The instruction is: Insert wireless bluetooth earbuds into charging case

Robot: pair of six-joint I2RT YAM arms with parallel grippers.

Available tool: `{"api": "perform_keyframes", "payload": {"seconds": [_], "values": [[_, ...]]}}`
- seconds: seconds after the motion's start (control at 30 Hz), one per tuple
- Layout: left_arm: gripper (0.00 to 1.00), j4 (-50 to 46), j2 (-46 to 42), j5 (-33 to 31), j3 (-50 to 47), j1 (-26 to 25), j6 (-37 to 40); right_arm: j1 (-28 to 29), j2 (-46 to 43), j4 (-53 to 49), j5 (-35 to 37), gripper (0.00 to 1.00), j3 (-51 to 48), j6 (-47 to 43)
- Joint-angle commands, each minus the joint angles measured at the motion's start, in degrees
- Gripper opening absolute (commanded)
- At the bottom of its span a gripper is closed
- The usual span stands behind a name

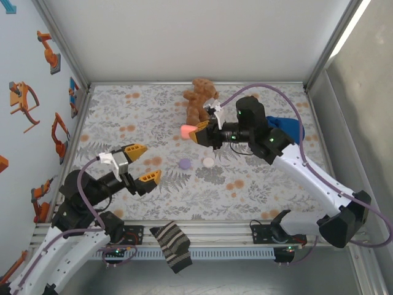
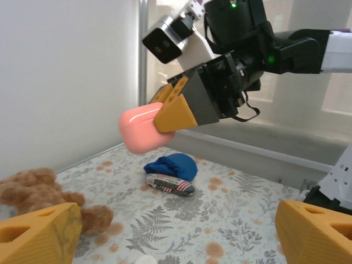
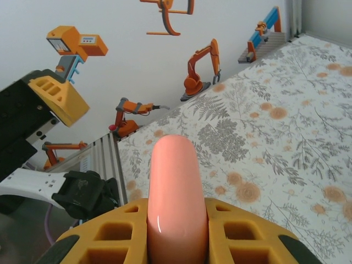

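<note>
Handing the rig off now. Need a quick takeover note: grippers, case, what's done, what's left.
Right gripper: shut on the case, held in the air above the table, near the teddy.
Left gripper: open, empty, over the table's left side.
Done: case picked up. It looks closed; cannot tell if earbuds are inside.
Left: open case, seat earbuds, close.

Glossy smooth plastic: charging case [image 3: 177,187]. Matt, slightly grainy plastic: right gripper [image 1: 198,131] fingers [image 3: 104,242]. Fuzzy plush: teddy bear [image 1: 199,98]. Matt printed cover: table [image 1: 264,184]. Brushed metal: frame rail [image 1: 215,228].
</note>
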Motion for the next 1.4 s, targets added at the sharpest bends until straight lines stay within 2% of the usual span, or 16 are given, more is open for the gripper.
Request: {"api": "perform_keyframes", "payload": {"seconds": [0.0, 0.2, 0.33, 0.4, 0.57, 0.8, 1.03, 1.2, 1.37], "values": [[0.92, -9.65, -1.60, -9.21, 3.18, -0.18, 4.15, -1.50, -1.54, 2.02, -0.08, 0.03, -2.86, 4.57], [0.99, -19.62, -1.15, -20.54, 7.37, -0.08, 8.21, -3.72, -2.35, 1.90, 0.27, 0.02, -9.97, 8.54], [0.96, -26.58, 0.36, -29.64, 10.61, -0.12, 12.21, -4.25, -2.62, 1.27, 0.04, 0.02, -14.07, 10.19], [0.96, -27.72, 0.33, -31.94, 10.75, -0.17, 13.54, -4.26, -2.76, 1.13, 0.14, 0.02, -16.04, 11.04], [0.96, -28.55, -1.49, -32.46, 9.16, -0.08, 16.07, -4.34, -2.36, 1.53, 0.43, 0.03, -20.73, 13.54], [0.96, -27.45, -5.64, -39.15, 3.84, -0.08, 14.19, -4.31, 1.71, 3.64, -0.91, 0.02, -25.94, 18.04], [0.96, -30.76, -5.26, -44.63, 2.97, 0.48, 12.91, -2.82, 8.17, 6.42, -3.23, 0.02, -28.59, 19.06], [0.96, -30.65, -3.77, -43.34, 1.80, 0.79, 13.69, -1.96, 13.18, 10.79, -4.86, 0.02, -29.15, 20.41], [0.96, -31.14, 2.82, -41.60, 1.44, 1.79, 14.73, -0.32, 18.39, 13.35, -5.55, 0.02, -28.45, 20.99]]}}
